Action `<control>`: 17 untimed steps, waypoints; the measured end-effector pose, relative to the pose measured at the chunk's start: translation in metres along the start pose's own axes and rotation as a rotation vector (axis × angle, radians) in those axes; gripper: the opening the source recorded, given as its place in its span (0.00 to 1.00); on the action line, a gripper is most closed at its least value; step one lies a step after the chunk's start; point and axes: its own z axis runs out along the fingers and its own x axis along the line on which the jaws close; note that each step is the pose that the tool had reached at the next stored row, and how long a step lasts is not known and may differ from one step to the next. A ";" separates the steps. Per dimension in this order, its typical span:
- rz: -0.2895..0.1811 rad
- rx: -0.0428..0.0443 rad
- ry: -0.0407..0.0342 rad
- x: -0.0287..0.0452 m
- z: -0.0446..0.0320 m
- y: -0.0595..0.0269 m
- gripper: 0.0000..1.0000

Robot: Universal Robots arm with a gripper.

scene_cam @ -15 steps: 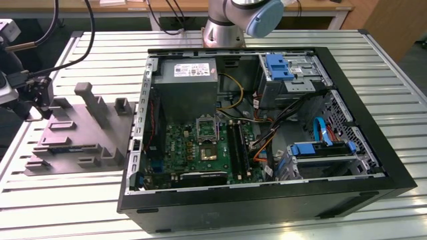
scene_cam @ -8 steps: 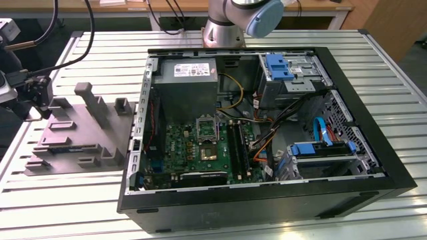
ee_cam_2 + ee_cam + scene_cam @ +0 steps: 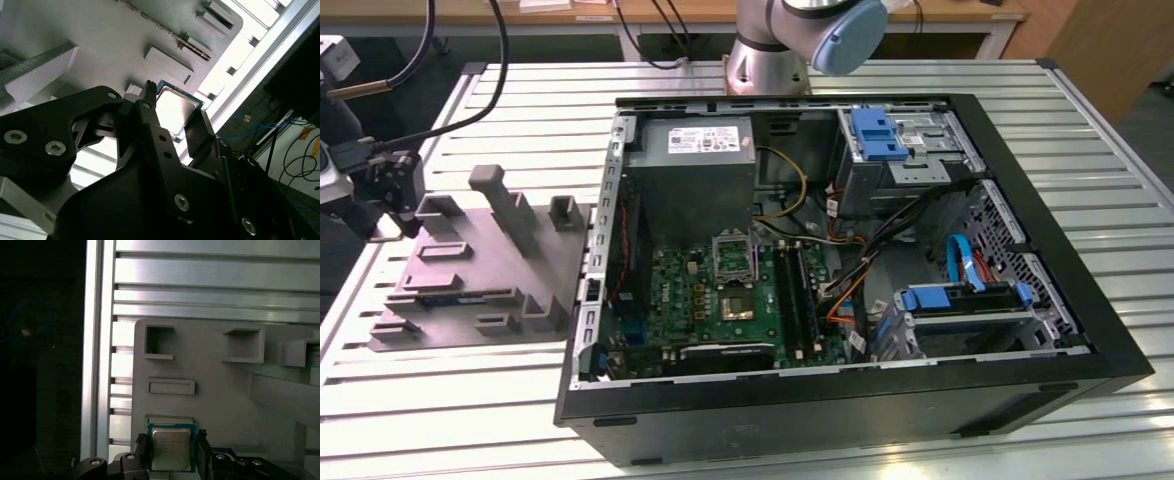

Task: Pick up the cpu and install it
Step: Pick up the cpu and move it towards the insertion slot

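Gripper (image 3: pixel 171 454) fingers clamp opposite edges of the cpu (image 3: pixel 171 445), just above the grey fixture (image 3: pixel 225 395); print lines cross its lid. The exterior view adds an open computer case (image 3: pixel 787 425) beside that fixture.

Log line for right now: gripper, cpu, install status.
gripper: at cpu, grip unconfirmed | cpu: at grey fixture, outside computer case | install: not done

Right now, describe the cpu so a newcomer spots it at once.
Find the grey fixture on the table, to the exterior view's left of the PC case. In the first wrist view the cpu is near its edge. It's the one small silver-topped square with a teal rim; its neighbours are matte grey plastic.
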 end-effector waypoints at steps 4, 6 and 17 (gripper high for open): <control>0.000 0.0022 0.0003 0.0000 -0.0011 -0.0001 0.47; 0.000 0.0026 0.0002 0.0001 -0.0018 -0.0001 0.47; 0.000 0.0158 0.0008 0.0002 -0.0071 -0.0001 0.47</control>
